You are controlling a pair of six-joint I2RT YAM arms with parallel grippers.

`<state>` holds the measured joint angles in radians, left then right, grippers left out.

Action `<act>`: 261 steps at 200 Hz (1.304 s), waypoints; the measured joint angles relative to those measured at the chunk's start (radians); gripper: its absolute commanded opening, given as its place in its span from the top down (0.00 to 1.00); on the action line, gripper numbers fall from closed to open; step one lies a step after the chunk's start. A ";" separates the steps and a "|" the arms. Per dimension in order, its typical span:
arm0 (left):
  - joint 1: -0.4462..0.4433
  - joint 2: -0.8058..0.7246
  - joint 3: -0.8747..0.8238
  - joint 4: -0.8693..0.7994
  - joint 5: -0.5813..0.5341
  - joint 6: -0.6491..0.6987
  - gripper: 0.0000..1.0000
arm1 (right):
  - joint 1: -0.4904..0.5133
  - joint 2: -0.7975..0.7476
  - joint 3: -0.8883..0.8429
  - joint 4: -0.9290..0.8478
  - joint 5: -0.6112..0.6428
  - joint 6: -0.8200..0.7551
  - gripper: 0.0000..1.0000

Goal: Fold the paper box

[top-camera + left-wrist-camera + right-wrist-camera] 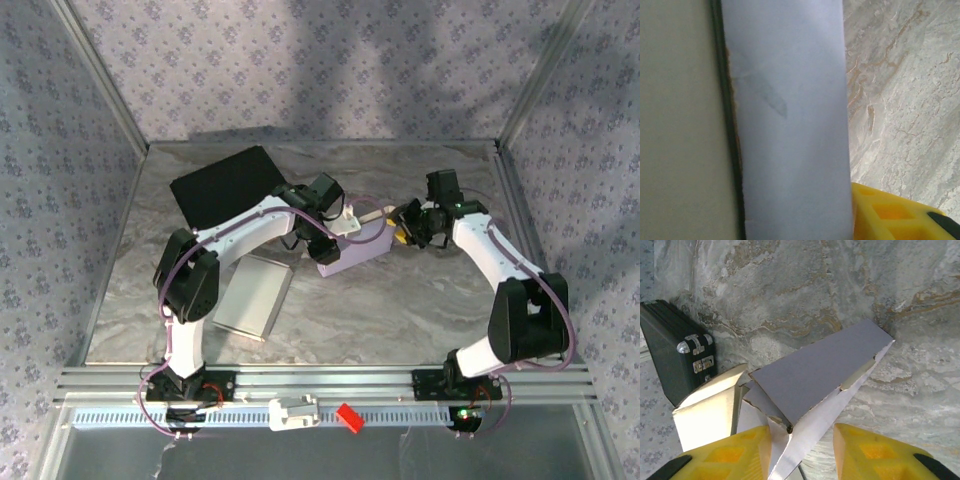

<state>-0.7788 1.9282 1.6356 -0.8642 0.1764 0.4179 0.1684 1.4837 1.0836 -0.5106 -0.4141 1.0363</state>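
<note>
The lavender paper box (352,248) lies mid-table between both arms, partly folded. My left gripper (338,212) is over its left end. In the left wrist view a lavender panel (790,125) runs right up to one yellow finger (890,215); a beige inner face (675,125) hides the other finger. My right gripper (405,222) is at the box's right end. In its wrist view the gripper (802,432) straddles a white flap edge (815,425) below the lavender top panel (825,365). The left finger touches the flap, and a gap stays at the right finger.
A black case (225,185) lies at the back left; its latch shows in the right wrist view (675,350). A flat grey pad (252,295) rests near the left arm. A white part (293,410) and a red part (347,418) sit on the front rail.
</note>
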 measured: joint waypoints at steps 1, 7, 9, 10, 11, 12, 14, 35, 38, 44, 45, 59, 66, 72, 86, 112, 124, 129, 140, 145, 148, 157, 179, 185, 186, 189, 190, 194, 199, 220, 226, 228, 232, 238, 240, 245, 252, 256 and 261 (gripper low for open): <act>0.000 0.000 0.000 0.000 -0.001 0.000 0.54 | 0.000 0.000 0.000 0.000 0.000 0.000 0.67; -0.001 0.000 0.000 0.004 -0.007 0.000 0.54 | 0.003 0.003 0.004 0.001 0.000 0.003 0.68; -0.001 0.000 0.000 0.005 -0.009 0.000 0.54 | 0.004 0.004 0.005 0.002 0.000 0.002 0.68; -0.001 0.000 0.000 0.006 -0.010 0.000 0.54 | 0.005 0.004 0.005 0.002 0.000 0.002 0.68; -0.001 0.000 0.000 0.006 -0.011 0.000 0.54 | 0.005 0.005 0.005 0.003 0.000 0.003 0.68; -0.002 0.000 0.000 0.008 -0.011 0.000 0.54 | 0.005 0.005 0.005 0.003 0.000 0.003 0.68; -0.002 0.000 0.000 0.008 -0.013 0.000 0.54 | 0.006 0.005 0.006 0.003 0.000 0.003 0.68; -0.003 0.000 0.010 0.025 -0.019 0.000 0.55 | 0.011 0.006 0.008 0.003 0.000 0.006 0.69; -0.003 0.000 0.013 0.027 -0.020 0.000 0.55 | 0.011 0.006 0.008 0.003 0.000 0.006 0.69; -0.003 0.002 0.019 0.030 -0.019 0.000 0.55 | 0.011 0.006 0.008 0.003 0.000 0.006 0.69; -0.003 0.002 0.020 0.030 -0.019 0.000 0.55 | 0.012 0.006 0.008 0.004 0.000 0.006 0.69; -0.005 0.007 0.039 0.037 -0.019 0.000 0.55 | 0.013 0.005 0.007 0.003 0.002 0.006 0.68; -0.007 0.010 0.044 0.042 -0.019 0.000 0.55 | 0.014 0.005 0.007 0.003 0.003 0.007 0.68; -0.011 0.011 0.048 0.046 -0.019 0.000 0.55 | 0.014 0.005 0.007 0.003 0.003 0.008 0.68; -0.021 0.017 0.052 0.055 -0.019 0.000 0.55 | 0.014 0.005 0.007 0.003 0.003 0.012 0.68; -0.039 0.026 0.052 0.056 -0.021 0.000 0.56 | 0.016 0.005 0.007 0.002 0.003 0.019 0.71; -0.044 0.026 0.052 0.056 -0.028 0.000 0.55 | 0.016 0.005 0.008 -0.004 0.004 0.023 0.72; -0.046 0.026 0.052 0.056 -0.032 0.000 0.55 | 0.016 0.005 0.008 -0.006 0.005 0.025 0.72; -0.048 0.026 0.052 0.056 -0.037 0.000 0.55 | 0.017 0.010 0.014 -0.022 0.008 0.029 0.71; -0.049 0.026 0.052 0.056 -0.039 0.000 0.55 | 0.018 0.013 0.019 -0.029 0.010 0.030 0.71; -0.050 0.026 0.052 0.056 -0.040 0.000 0.55 | 0.019 0.015 0.021 -0.032 0.011 0.031 0.71; -0.052 0.026 0.052 0.056 -0.046 0.000 0.55 | 0.022 0.019 0.027 -0.039 0.016 0.035 0.71; -0.056 0.026 0.052 0.056 -0.058 0.000 0.57 | 0.031 0.023 0.042 -0.062 0.037 0.046 0.70; -0.056 0.026 0.052 0.057 -0.061 0.000 0.59 | 0.031 0.025 0.047 -0.068 0.039 0.048 0.70; -0.056 0.026 0.052 0.057 -0.061 0.000 0.60 | 0.032 0.026 0.047 -0.069 0.040 0.048 0.70; -0.056 0.026 0.052 0.058 -0.062 0.000 0.61 | 0.032 0.027 0.051 -0.073 0.040 0.048 0.70; -0.056 0.026 0.052 0.057 -0.062 0.000 0.61 | 0.032 0.027 0.051 -0.074 0.041 0.048 0.70; -0.056 0.026 0.052 0.058 -0.064 0.001 0.64 | 0.032 0.029 0.055 -0.078 0.042 0.048 0.70; -0.057 0.026 0.052 0.058 -0.066 0.000 0.66 | 0.032 0.029 0.059 -0.082 0.044 0.048 0.69; -0.057 0.026 0.052 0.062 -0.077 0.005 0.73 | 0.031 0.023 0.068 -0.114 0.052 0.026 0.67; -0.057 0.026 0.052 0.062 -0.079 0.009 0.73 | 0.031 0.019 0.069 -0.118 0.054 0.008 0.67; -0.057 0.026 0.052 0.063 -0.079 0.010 0.73 | 0.030 0.017 0.069 -0.120 0.055 0.002 0.67; -0.057 0.025 0.051 0.063 -0.080 0.013 0.73 | 0.029 0.014 0.071 -0.124 0.056 -0.014 0.67; -0.057 0.024 0.049 0.065 -0.080 0.019 0.73 | 0.026 0.010 0.077 -0.137 0.059 -0.047 0.66; -0.057 0.024 0.048 0.066 -0.079 0.020 0.73 | 0.025 0.010 0.079 -0.140 0.060 -0.055 0.65; -0.057 0.022 0.046 0.069 -0.079 0.026 0.73 | 0.022 0.008 0.090 -0.154 0.060 -0.085 0.64; -0.055 0.018 0.041 0.072 -0.076 0.033 0.73 | 0.014 0.004 0.111 -0.169 0.060 -0.135 0.62; -0.054 0.016 0.037 0.074 -0.076 0.038 0.73 | 0.010 0.002 0.124 -0.176 0.061 -0.163 0.61; -0.053 0.011 0.031 0.076 -0.076 0.046 0.73 | 0.003 -0.003 0.140 -0.188 0.065 -0.202 0.60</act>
<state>-0.8322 1.9388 1.6669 -0.7879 0.1005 0.4641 0.1711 1.4807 1.2232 -0.6991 -0.3492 0.8345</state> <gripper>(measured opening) 0.322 0.376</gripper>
